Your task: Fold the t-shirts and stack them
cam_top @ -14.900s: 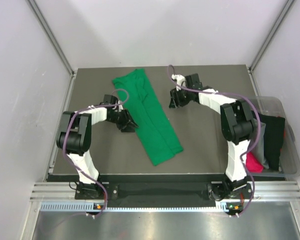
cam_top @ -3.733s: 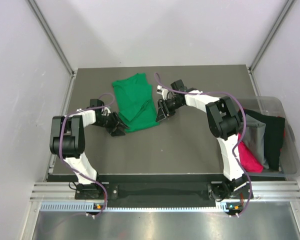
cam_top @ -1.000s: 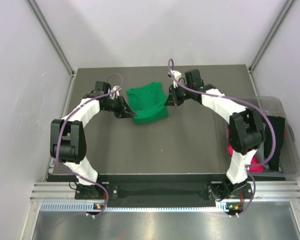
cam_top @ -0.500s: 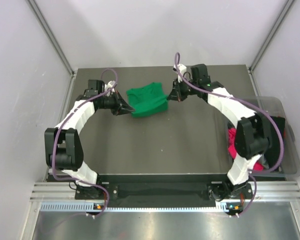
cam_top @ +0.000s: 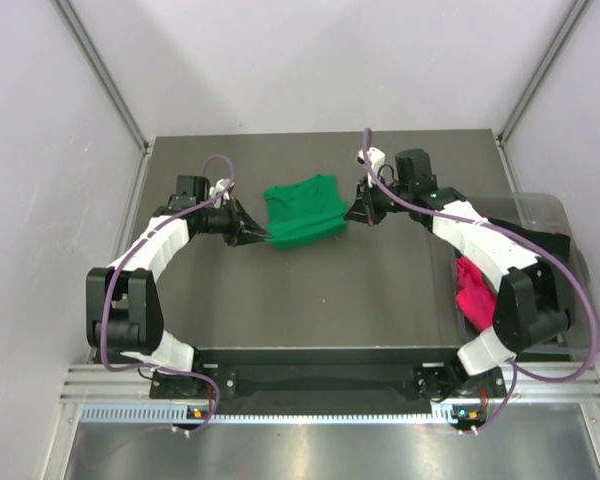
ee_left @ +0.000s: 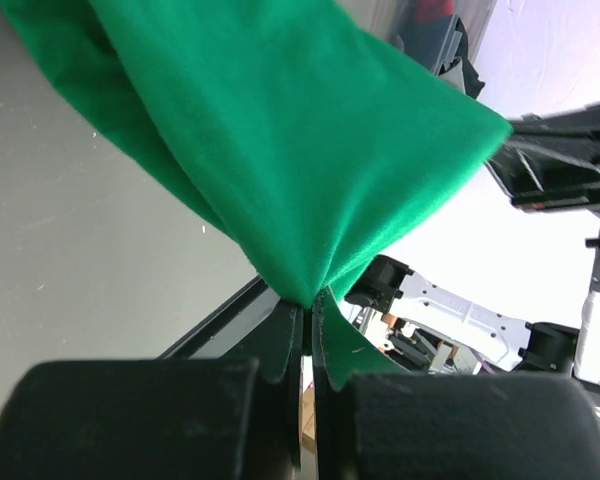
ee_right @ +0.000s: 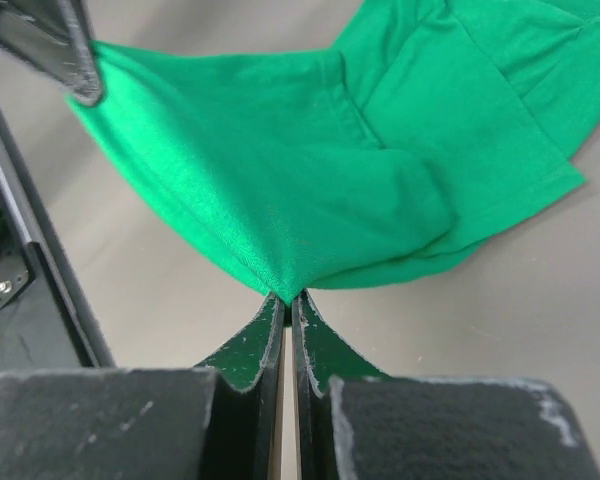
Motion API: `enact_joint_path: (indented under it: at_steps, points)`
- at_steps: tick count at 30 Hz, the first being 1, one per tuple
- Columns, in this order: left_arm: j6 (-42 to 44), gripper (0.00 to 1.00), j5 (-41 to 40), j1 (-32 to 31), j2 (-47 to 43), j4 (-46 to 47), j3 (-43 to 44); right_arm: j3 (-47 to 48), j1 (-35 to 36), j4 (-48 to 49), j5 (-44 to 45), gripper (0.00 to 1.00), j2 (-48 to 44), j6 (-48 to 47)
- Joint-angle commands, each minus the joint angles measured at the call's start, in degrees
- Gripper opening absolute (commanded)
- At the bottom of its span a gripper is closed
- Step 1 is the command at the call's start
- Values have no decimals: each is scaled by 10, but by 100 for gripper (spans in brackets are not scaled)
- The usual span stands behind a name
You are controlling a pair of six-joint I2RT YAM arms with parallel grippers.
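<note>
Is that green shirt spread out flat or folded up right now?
Folded: the green shirt is doubled into a compact layered bundle, with two corners pinched by the left gripper and right gripper.

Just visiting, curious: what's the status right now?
Left tool shut on green t-shirt. Right tool shut on it too. Shirt folded, stretched between them. No obstruction seen.
</note>
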Motion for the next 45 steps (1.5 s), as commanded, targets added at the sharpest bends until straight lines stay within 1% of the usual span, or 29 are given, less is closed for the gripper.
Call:
enact_joint_path:
  at_steps: [1,4,5,6,7,8,9,10,11,12,13,14,17,20,27,31,36,43,45]
  points:
    - [-6,0,9,6,-7,26,11,29,-7,40,12,0,27,-15]
    - [-7,0,18,6,34,32,29,60,-7,40,16,0,67,-22]
    - [-3,0,18,6,48,35,53,79,-9,38,18,0,89,-27]
    - [5,0,18,6,64,32,71,89,-11,40,20,0,99,-29]
    - [38,0,15,6,81,22,95,99,-12,40,20,0,109,-30]
    - [58,0,4,6,123,2,154,109,-13,41,20,0,128,-30]
    - [75,0,3,6,145,-28,185,129,-17,43,20,0,138,-29]
    - [103,0,3,6,186,-43,215,140,-18,44,21,0,148,-29]
    - [116,0,0,6,205,-54,272,159,-20,44,23,0,164,-31]
    - [133,0,-6,6,223,-69,299,168,-25,48,26,0,172,-30]
    - [139,0,-10,6,254,-72,324,177,-27,50,27,0,178,-28]
    - [146,0,-18,6,272,-77,372,193,-29,52,27,0,188,-24]
    - [157,0,-15,6,336,-94,448,217,-36,58,31,0,202,-18]
    - [154,0,-21,6,373,-85,474,250,-39,58,38,0,227,-19]
    - [111,0,-2,6,431,-35,500,328,-48,49,48,0,305,-13]
    - [112,0,-14,6,463,-35,535,362,-52,48,52,0,353,-6]
    - [111,0,-19,6,463,-39,539,410,-57,41,63,0,396,-6]
    - [109,0,-27,13,433,-42,511,508,-61,22,69,0,473,4]
    - [110,0,-40,16,429,-45,507,515,-62,25,69,0,481,8]
